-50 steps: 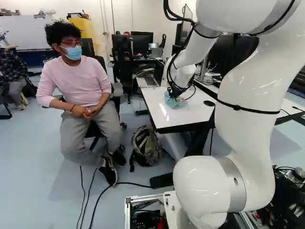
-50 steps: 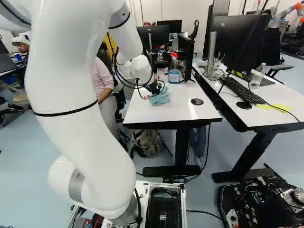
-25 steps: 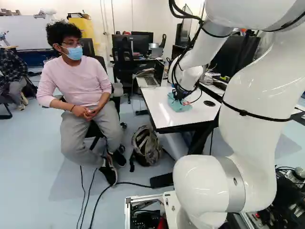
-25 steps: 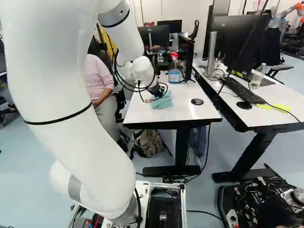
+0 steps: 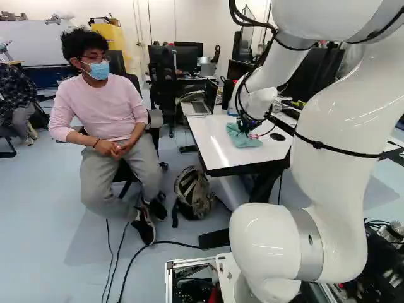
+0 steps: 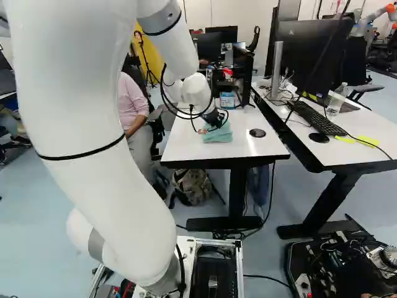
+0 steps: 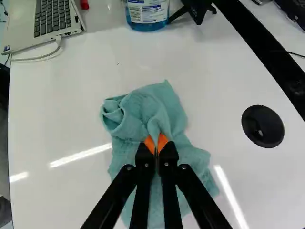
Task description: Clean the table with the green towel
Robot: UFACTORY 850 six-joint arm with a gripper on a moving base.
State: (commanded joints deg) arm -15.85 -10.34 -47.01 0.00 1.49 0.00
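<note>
The gripper (image 6: 217, 119) is low over the white table (image 6: 180, 146) in the right base view. In the wrist view the gripper (image 7: 156, 144) is closed on a pinched fold of the green towel (image 7: 164, 107), orange pads together. The towel lies crumpled on the table top, bunched ahead of the fingers and spreading out under and to both sides of them. In the left base view the towel (image 5: 245, 139) shows beneath the gripper.
A blue-liquid bottle (image 7: 147, 14) and a laptop (image 7: 52, 16) stand farther along the table; a black round cap (image 7: 262, 126) sits beside the towel. A second desk carries a monitor (image 6: 308, 56) and keyboard (image 6: 316, 117). A person sits beside the table; another robot (image 6: 379, 13) is far back.
The arm has swung rightward over the table in both base views, dragging the towel along toward the black round cap. The base has not moved.
</note>
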